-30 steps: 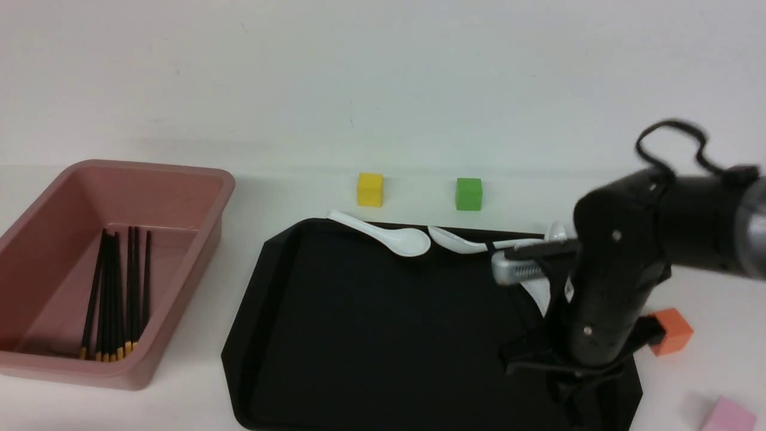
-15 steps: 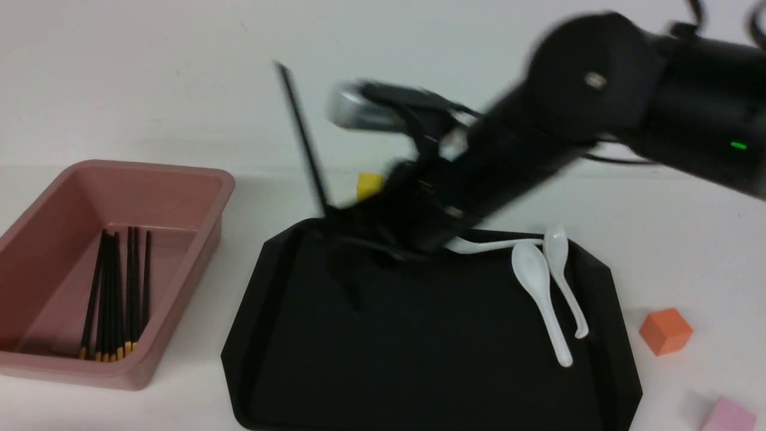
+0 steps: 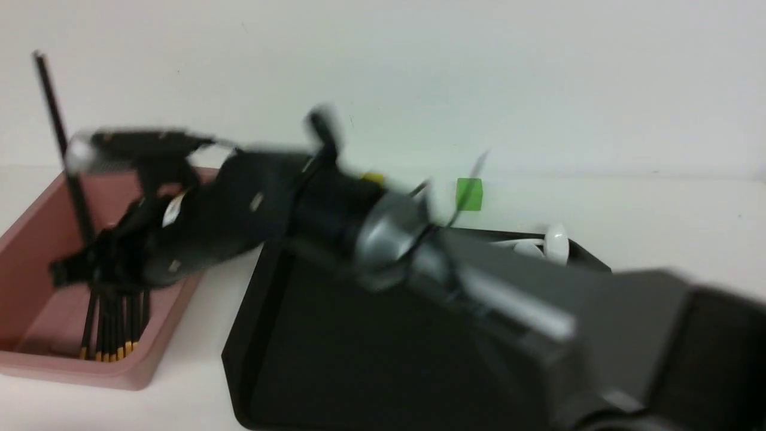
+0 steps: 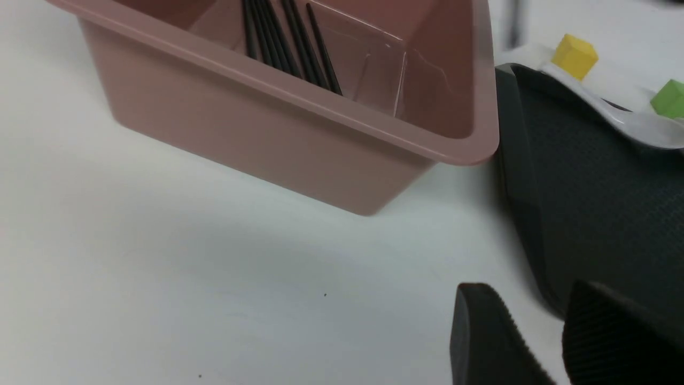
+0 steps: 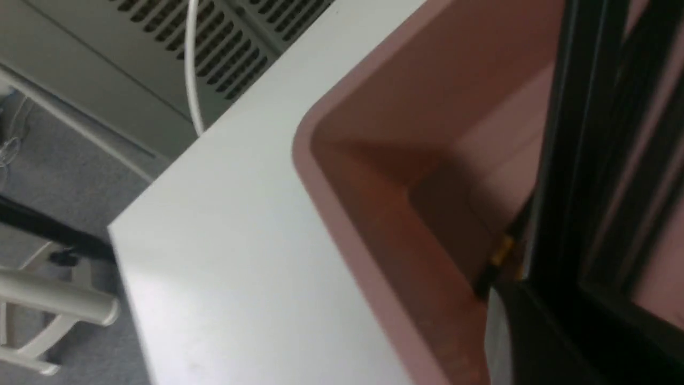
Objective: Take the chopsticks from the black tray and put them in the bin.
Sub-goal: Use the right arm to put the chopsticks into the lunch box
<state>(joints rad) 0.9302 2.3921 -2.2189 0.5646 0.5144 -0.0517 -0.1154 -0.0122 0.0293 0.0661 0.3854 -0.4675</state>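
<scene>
The right gripper (image 3: 84, 258) hangs over the bin (image 3: 125, 378), with the arm stretched across the tray (image 3: 263, 335). A chopstick (image 3: 60, 137) rises nearly upright out of it, leaning slightly left, its top well above the rim. Motion blur hides the jaws in the front view, but they seem clamped narrowly on the stick's lower part. In the right wrist view a gold tip (image 5: 502, 256) shows just inside the bin's corner. More chopsticks (image 3: 114, 326) lie side by side on the bin floor, gold tips toward the robot. No chopstick shows on the part of the tray in view. White spoons (image 3: 553, 242) lie at its far right corner, and a green cube (image 3: 468, 194) stands on the table behind it. The left gripper (image 4: 534, 331) sits low by the tray's near corner, fingers apart with nothing between them.
</scene>
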